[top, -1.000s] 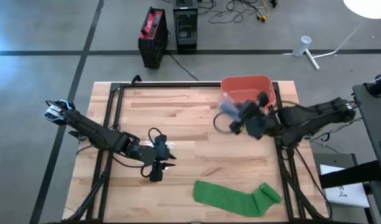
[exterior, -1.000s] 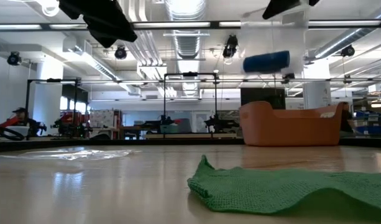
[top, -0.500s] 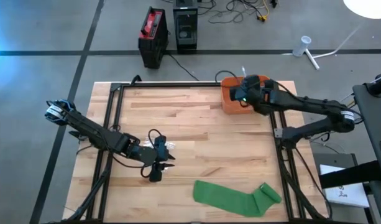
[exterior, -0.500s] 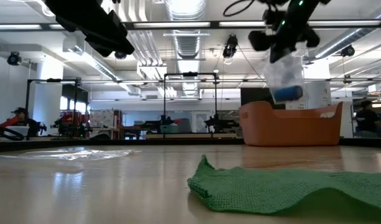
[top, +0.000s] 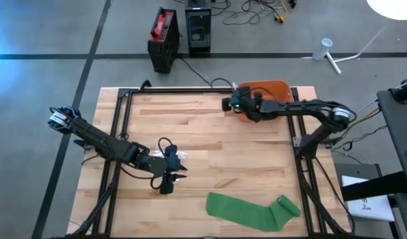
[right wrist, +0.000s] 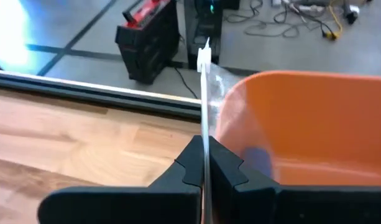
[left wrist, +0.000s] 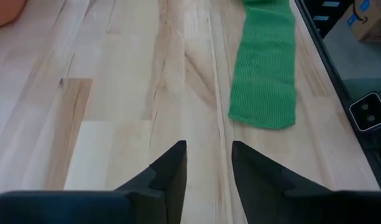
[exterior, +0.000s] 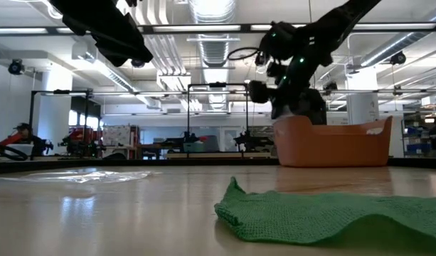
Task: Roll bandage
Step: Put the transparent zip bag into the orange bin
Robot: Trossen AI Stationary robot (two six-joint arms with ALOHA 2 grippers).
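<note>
Wooden surface (top: 210, 149) under workshop lights: a green bandage (top: 253, 211) lay unrolled along its near edge.

Knitted and limp, the bandage looked light, soft and quick to bunch; its flat free end (left wrist: 263, 112) seemed the likeliest place to pinch and begin rolling. The left hand (top: 168, 174) hovered near it, fingers (left wrist: 171, 171) parted and empty. Well apart, the right hand (top: 231, 104) was clenched on a clear plastic bag (right wrist: 206, 81) at the orange bin (top: 276, 89).

My bench (top: 210, 139) is pale wood planks, smooth with faint sheen. The bandage (top: 253, 211) is green knitted cloth, matt and rough. The bin (right wrist: 314, 124) is smooth orange plastic; the bag (right wrist: 206, 68) clear, glossy film.
</note>
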